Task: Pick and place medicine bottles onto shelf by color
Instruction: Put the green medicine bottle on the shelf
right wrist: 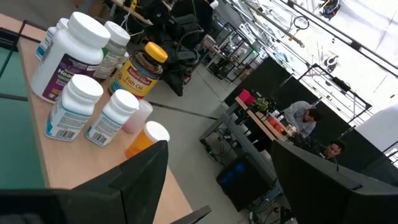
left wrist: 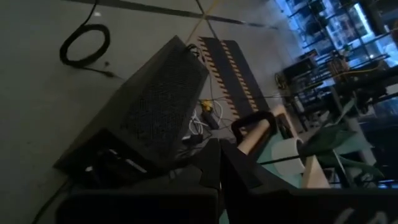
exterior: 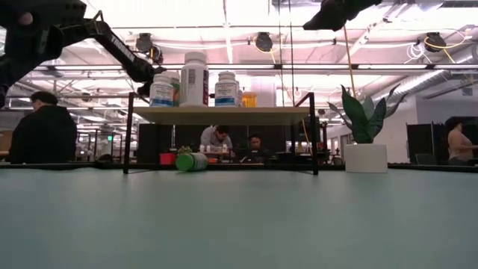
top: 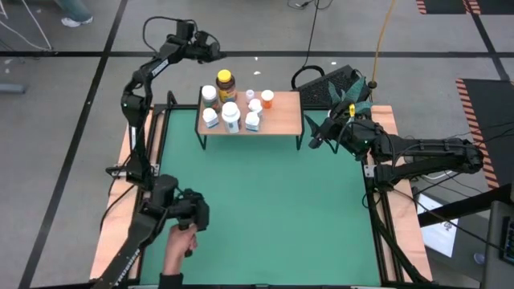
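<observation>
From above, my right gripper point(top: 314, 136) hangs open and empty just beside the shelf point(top: 283, 120), where the medicine bottles point(top: 231, 115) stand clustered; my left gripper point(top: 215, 46) sits closed beyond the table. At table level, a green bottle point(exterior: 192, 161) lies under the shelf. My right wrist reads "Fish Oil" on the yellow-lidded amber bottle point(right wrist: 140, 70).

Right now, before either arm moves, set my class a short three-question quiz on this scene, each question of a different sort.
1. True or false: the right gripper holds a bottle.
2. The green bottle lies: A) on top of the shelf, B) under the shelf, C) atop another bottle.
3. Fill in: the amber bottle has a ____ lid.
Key: 1 false, it is open and empty; 2 B; 3 yellow.
</observation>
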`<action>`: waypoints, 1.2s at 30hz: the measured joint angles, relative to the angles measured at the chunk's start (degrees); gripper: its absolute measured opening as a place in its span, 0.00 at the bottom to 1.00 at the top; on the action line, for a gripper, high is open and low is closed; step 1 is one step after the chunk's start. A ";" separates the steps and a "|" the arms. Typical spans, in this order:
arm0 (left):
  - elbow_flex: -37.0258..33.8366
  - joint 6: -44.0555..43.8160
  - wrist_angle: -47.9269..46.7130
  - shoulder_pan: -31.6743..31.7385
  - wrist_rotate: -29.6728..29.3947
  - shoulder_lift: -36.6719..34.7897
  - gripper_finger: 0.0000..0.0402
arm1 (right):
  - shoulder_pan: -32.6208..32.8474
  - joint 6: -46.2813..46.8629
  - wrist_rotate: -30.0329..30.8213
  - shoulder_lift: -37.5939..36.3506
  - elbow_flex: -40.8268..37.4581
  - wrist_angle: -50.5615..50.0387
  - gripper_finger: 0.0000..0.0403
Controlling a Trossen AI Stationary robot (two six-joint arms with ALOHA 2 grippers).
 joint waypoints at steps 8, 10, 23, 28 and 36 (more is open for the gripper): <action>0.02 -0.54 -3.86 -2.99 -6.71 1.19 0.00 | 0.02 0.92 -0.02 0.00 0.02 -0.24 0.70; 0.02 -1.21 -4.32 -3.89 -6.95 2.38 0.00 | 0.02 0.92 -0.02 0.00 0.00 -0.20 0.70; -0.02 -5.98 -4.53 -7.61 -6.52 9.60 0.00 | 3.05 1.26 -0.04 0.00 0.02 -0.44 0.70; -0.02 -2.29 -9.46 -8.69 -6.45 10.97 0.00 | 3.30 1.05 -0.04 0.00 0.02 -0.46 0.70; -0.02 6.33 -21.24 -8.64 -6.54 10.95 0.00 | 3.30 0.88 -0.04 -0.13 0.02 -0.46 0.70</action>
